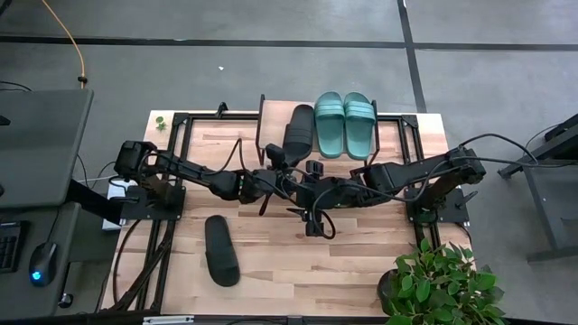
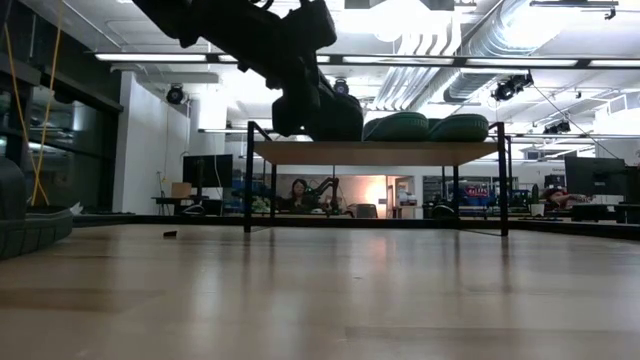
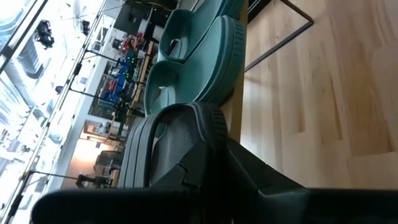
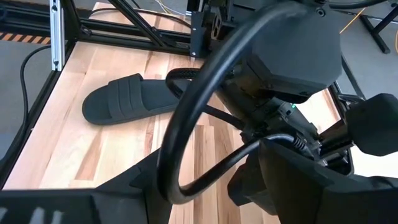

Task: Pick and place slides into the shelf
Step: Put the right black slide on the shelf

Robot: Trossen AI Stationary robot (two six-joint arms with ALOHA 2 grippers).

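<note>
Two teal slides (image 1: 344, 123) lie side by side, soles down, on the shelf (image 1: 397, 135) at the table's far edge. Left of them on the shelf lies a black slide (image 1: 298, 131), with my left gripper (image 1: 276, 162) shut at its near end; the low view shows that gripper (image 2: 300, 105) at shelf height beside the slide (image 2: 338, 118). A second black slide (image 1: 221, 250) lies flat on the table at the near left. My right gripper (image 4: 199, 208) hangs open high over the table's middle, above the left arm, holding nothing. My left gripper holds the black slide by its near end (image 3: 186, 155), coming almost level from the table's near side, along the slide. The fingers themselves cover the place of contact. The slide lies on the shelf's plank beside the teal pair (image 3: 199, 68).
A potted plant (image 1: 438, 284) stands at the table's near right corner. The black frame rails (image 1: 181, 135) run along the table's left and far sides. Bare wood lies between the shelf and the near edge. Cables loop under the right arm (image 1: 318, 224).
</note>
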